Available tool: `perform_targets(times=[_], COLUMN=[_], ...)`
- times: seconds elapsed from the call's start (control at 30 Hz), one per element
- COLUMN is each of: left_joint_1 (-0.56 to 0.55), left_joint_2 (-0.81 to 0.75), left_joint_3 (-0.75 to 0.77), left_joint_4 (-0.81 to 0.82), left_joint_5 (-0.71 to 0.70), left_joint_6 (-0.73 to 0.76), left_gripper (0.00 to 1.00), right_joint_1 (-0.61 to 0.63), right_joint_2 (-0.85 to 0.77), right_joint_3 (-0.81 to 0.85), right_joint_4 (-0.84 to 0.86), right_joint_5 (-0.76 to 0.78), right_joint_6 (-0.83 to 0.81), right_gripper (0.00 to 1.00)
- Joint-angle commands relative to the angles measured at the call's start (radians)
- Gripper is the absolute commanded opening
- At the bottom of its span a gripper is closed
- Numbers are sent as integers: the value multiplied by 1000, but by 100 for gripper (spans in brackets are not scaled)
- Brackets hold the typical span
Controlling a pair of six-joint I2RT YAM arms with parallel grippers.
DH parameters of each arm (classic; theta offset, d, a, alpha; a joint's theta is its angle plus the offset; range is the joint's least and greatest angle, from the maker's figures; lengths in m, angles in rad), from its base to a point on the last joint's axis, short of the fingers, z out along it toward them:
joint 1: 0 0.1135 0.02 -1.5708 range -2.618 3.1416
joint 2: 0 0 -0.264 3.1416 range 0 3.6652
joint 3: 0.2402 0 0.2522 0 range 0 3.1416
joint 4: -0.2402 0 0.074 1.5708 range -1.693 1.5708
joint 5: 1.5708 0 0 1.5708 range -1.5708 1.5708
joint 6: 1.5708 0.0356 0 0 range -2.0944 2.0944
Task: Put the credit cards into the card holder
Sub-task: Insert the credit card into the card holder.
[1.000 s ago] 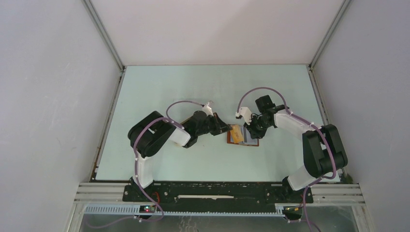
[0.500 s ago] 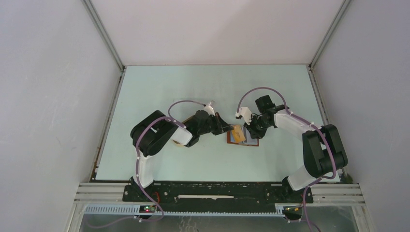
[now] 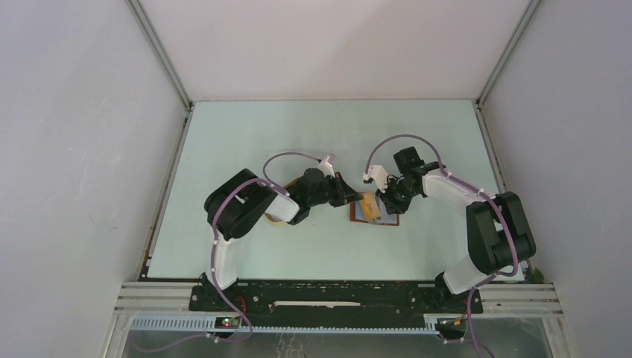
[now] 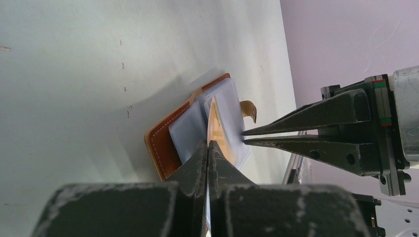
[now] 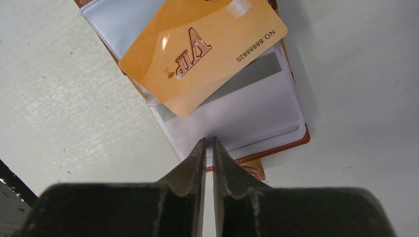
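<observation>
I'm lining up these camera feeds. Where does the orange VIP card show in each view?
Top external: orange VIP card near the picture's centre.
Left wrist: seen edge-on, at centre.
Right wrist: top centre, printed face showing.
Shared landmark: the card holder beneath it.

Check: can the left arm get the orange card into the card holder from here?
Probably yes: left gripper holds the orange card edge-on at the open card holder, right gripper seems to pinch its edge, nothing between.

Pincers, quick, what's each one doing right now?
Left pincer: closed, holding the orange card by its edge.
Right pincer: closed on a clear sleeve of the card holder.
</observation>
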Motion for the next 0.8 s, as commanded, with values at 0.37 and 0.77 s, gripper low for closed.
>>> perform_targets(times=[0.37,0.77], left_joint_1=[2,3], left_joint_2=[19,46], left_joint_3=[72,202], left_joint_4=[-109,-419], left_joint_5=[75,109], left_joint_6=[56,108], left_gripper=[0,0], right_joint_1=[8,13], right_joint_2=[10,8], right_joint_3=[26,26], right_joint_4=[-2,-3], right_joint_5=[8,11], right_joint_6=[11,11], right_gripper=[16,16])
